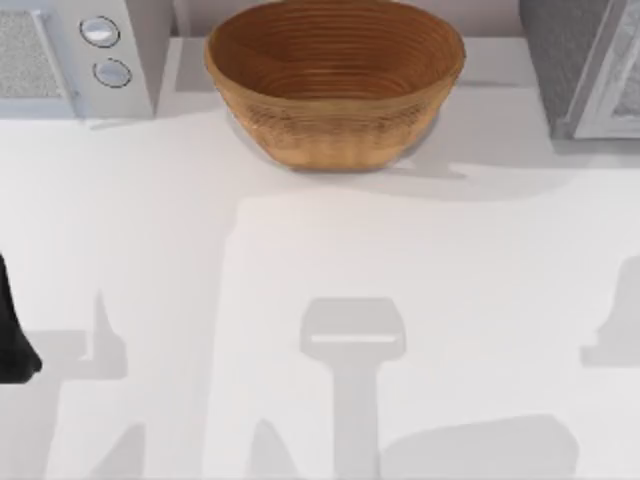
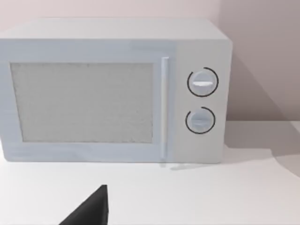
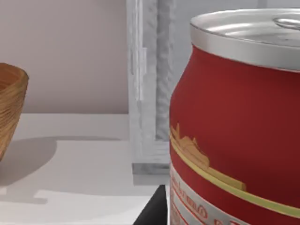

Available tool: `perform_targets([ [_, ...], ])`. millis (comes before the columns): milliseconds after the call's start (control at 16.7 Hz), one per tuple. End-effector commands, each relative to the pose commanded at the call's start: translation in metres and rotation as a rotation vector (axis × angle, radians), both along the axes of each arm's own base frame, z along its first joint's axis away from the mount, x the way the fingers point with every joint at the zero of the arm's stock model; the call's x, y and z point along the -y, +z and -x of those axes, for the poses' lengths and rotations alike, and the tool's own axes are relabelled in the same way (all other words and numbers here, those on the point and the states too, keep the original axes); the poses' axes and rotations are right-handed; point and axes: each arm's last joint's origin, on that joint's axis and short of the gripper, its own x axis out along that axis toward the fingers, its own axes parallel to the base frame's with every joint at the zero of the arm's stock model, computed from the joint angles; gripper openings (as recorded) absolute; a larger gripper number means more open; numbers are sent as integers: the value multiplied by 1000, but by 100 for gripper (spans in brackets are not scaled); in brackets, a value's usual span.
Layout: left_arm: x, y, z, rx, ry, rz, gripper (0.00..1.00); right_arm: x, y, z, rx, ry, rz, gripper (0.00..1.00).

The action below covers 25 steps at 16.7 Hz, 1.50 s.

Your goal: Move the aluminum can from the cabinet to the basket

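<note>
The aluminum can, red with a shiny silver top, looms very close in the right wrist view. A dark finger of my right gripper presses against its side, so the gripper is shut on it. Just behind the can stands the pale door frame of the cabinet, which sits at the table's back right. The wicker basket stands at the back middle, and its wall shows off to the can's side. My left arm rests at the table's left edge, and its dark fingertip touches nothing.
A white microwave with two round knobs occupies the back left corner, facing the left wrist camera. White tabletop stretches between the basket and the front edge, crossed by arm shadows.
</note>
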Motion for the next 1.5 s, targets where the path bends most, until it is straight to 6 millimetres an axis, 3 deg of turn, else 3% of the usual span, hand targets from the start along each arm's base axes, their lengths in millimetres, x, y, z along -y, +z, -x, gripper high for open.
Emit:
perform_targets([
  [240, 0, 0, 0, 0, 0, 0, 100, 4, -33, 0, 37, 3, -4, 0],
  [660, 0, 0, 0, 0, 0, 0, 100, 4, -35, 0, 28, 5, -6, 0],
  [840, 0, 0, 0, 0, 0, 0, 100, 1, -9, -2, 57, 8, -5, 0],
  [1080, 0, 0, 0, 0, 0, 0, 100, -10, 51, -21, 88, 8, -8, 0],
  [1260, 0, 0, 0, 0, 0, 0, 100, -28, 99, -58, 92, 5, -11, 0],
  [1500, 0, 0, 0, 0, 0, 0, 100, -78, 141, -137, 80, 1, -13, 0],
])
